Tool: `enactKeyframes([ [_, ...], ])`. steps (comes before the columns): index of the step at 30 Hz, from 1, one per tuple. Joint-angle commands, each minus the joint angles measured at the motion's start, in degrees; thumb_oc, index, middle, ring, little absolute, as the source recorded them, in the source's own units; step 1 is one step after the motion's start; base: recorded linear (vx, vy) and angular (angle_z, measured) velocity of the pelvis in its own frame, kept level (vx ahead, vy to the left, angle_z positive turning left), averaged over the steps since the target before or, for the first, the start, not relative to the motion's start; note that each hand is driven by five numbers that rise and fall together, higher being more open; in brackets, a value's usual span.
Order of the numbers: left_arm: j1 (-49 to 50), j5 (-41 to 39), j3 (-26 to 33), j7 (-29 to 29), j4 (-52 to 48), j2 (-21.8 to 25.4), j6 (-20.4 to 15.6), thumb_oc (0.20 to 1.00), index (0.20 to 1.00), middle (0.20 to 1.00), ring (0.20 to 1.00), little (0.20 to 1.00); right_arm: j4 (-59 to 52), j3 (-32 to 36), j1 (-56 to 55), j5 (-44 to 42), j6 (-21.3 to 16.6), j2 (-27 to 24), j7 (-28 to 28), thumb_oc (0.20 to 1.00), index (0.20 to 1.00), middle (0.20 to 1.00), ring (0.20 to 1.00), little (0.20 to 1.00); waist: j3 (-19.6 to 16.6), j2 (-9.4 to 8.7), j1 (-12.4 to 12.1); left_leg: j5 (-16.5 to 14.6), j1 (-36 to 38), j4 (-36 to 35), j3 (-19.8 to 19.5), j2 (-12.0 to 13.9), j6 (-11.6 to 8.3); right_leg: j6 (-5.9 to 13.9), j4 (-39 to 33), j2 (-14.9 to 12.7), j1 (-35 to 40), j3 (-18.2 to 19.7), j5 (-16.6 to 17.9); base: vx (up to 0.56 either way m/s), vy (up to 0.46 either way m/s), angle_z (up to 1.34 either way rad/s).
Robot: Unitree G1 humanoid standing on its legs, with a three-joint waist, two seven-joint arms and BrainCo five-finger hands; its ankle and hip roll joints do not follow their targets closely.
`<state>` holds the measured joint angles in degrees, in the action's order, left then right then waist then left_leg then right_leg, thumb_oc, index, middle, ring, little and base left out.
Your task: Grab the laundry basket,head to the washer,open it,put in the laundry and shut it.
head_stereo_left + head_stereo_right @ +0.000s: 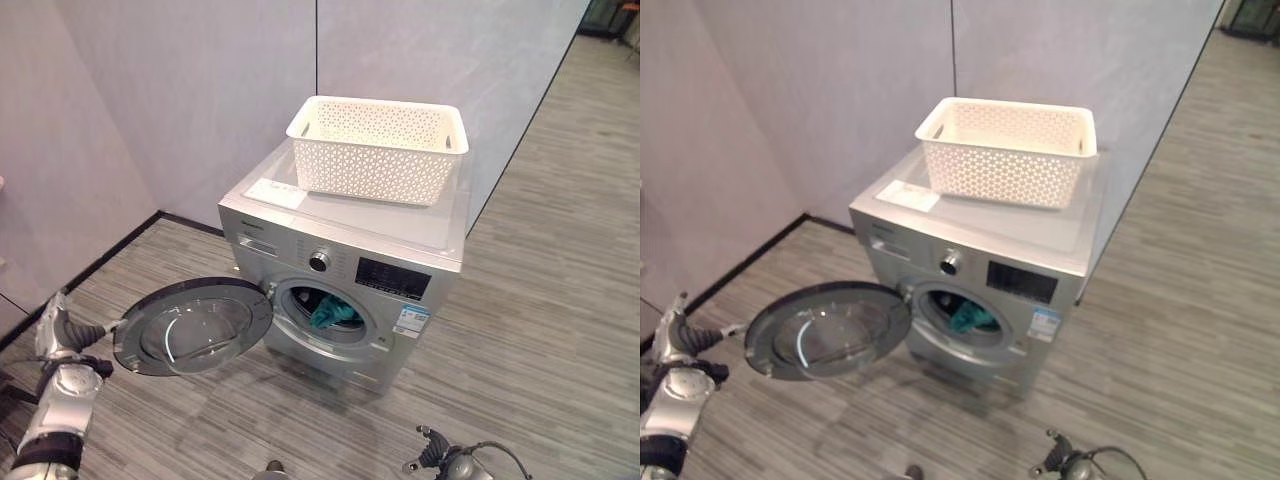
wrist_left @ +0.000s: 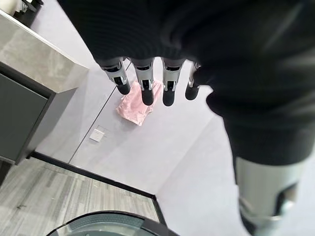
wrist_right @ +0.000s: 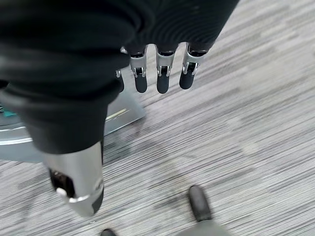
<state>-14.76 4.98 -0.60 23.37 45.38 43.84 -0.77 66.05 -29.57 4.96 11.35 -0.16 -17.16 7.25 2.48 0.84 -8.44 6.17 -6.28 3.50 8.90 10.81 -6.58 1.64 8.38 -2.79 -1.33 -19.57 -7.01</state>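
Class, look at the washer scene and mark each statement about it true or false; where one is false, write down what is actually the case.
1. The washer door is shut. False: it hangs wide open.
2. The basket stands on top of the washer. True.
3. Teal laundry lies in the drum. True.
4. The left hand grips the basket. False: its fingers are straight and hold nothing; the hand is low beside the open door.
5. The right hand is open over the floor. True.
6. The basket is full of clothes. False: what shows of its inside is bare.
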Motion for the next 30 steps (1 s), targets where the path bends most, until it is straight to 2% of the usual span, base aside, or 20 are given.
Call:
enactKeyframes([
  [1,-11.9,-2.1,-3.7,-1.8,5.1,10.0,-1.5,1.000,1.000,1.000,1.000,1.000,-2.7,-2.1,5.0,-1.1,-1.6,-1.4,-0.4,1.000,1.000,1.000,1.000,1.000,5.8,-3.74,3.0,0.1,-8.7,2.0,-4.6,-1.4,0.47,3.00,-7.4,-4.2,8.3,0.0,-3.9,-0.20,-0.007,0.29],
  [2,-18.9,-3.9,-7.3,-3.2,11.8,12.4,-1.3,1.000,1.000,1.000,1.000,1.000,-3.8,-3.1,4.5,-0.9,-1.9,-3.3,-0.6,1.000,1.000,1.000,1.000,1.000,6.8,-4.26,5.3,-0.4,-8.6,3.7,-7.2,2.2,-0.55,2.96,-6.6,-4.8,6.5,-0.2,-3.1,-0.18,0.037,0.14],
  [3,-20.2,-4.3,-8.3,-3.3,14.4,13.3,-1.2,1.000,1.000,1.000,1.000,1.000,-4.2,-3.5,4.1,-0.5,-2.0,-4.0,-0.9,1.000,1.000,1.000,1.000,1.000,6.6,-4.50,6.2,0.1,-6.3,2.4,-6.5,5.5,-0.84,3.35,-6.4,-4.9,6.0,-0.4,-2.9,-0.10,0.047,-0.19],
  [5,-22.8,-4.4,-9.8,-4.1,18.0,14.4,-0.5,1.000,1.000,1.000,1.000,1.000,-3.5,-3.3,4.0,-0.5,-1.8,-4.7,-1.0,1.000,1.000,1.000,1.000,1.000,6.8,-4.21,6.3,1.1,-5.1,0.7,-7.5,6.7,-0.69,3.78,-6.3,-4.5,5.7,0.2,-2.7,0.02,0.090,0.08],
  [6,-25.1,-4.6,-10.9,-4.9,20.4,15.5,-0.4,1.000,1.000,1.000,1.000,1.000,-3.5,-2.4,3.3,-0.6,-2.0,-5.6,-1.4,1.000,1.000,1.000,1.000,1.000,6.6,-3.63,6.8,2.0,-3.4,-3.2,-8.2,7.3,-0.15,4.13,-7.0,-4.1,5.2,0.4,-1.6,0.09,0.196,0.03],
  [7,-27.6,-5.1,-11.9,-4.5,20.2,14.9,0.3,1.000,1.000,1.000,1.000,1.000,-3.9,-0.3,0.7,-1.3,-2.0,-6.2,-1.0,1.000,1.000,1.000,1.000,1.000,5.9,-3.40,7.8,2.4,-2.6,-5.5,-5.6,8.0,-0.91,4.47,-7.7,-4.0,5.5,0.4,-1.3,0.10,0.229,-0.15],
  [13,-29.3,-8.9,-10.6,-2.5,17.2,15.0,0.1,1.000,1.000,1.000,1.000,1.000,-1.0,4.8,-1.6,-6.1,-1.6,-4.5,0.6,1.000,1.000,1.000,1.000,1.000,5.9,-5.40,7.6,0.2,-2.1,-4.3,-3.4,6.6,-0.87,5.70,-8.6,-5.7,4.0,2.0,1.3,0.03,0.101,-0.26],
  [14,-26.6,-9.3,-8.7,-1.6,12.3,14.8,-0.6,1.000,1.000,1.000,1.000,1.000,-0.1,5.1,-1.9,-6.2,-1.4,-3.5,0.8,1.000,1.000,1.000,1.000,1.000,6.3,-6.28,7.0,-0.7,-1.5,-3.9,-2.8,6.0,-0.58,6.32,-8.6,-6.4,3.8,2.4,2.1,0.01,0.057,-0.25],
  [17,-22.3,-8.2,-7.1,-1.7,6.1,14.4,-1.2,1.000,1.000,1.000,1.000,1.000,-0.4,4.2,-2.2,-4.9,-1.3,-2.5,0.5,1.000,1.000,1.000,1.000,1.000,6.1,-6.97,6.3,-1.2,-0.8,-4.4,-1.9,5.0,-0.30,6.84,-9.1,-7.3,3.9,2.4,2.7,0.00,0.045,-0.21],
  [30,-12.8,-5.2,-4.0,-1.6,-8.3,9.7,-3.2,1.000,1.000,1.000,1.000,1.000,-4.1,2.5,-2.5,-1.4,-1.4,-1.3,0.0,1.000,1.000,1.000,1.000,1.000,3.3,-4.51,6.9,-0.7,1.1,-7.9,-1.8,2.7,0.09,7.75,-10.9,-8.7,5.5,1.1,3.3,-0.01,0.021,0.03],
])
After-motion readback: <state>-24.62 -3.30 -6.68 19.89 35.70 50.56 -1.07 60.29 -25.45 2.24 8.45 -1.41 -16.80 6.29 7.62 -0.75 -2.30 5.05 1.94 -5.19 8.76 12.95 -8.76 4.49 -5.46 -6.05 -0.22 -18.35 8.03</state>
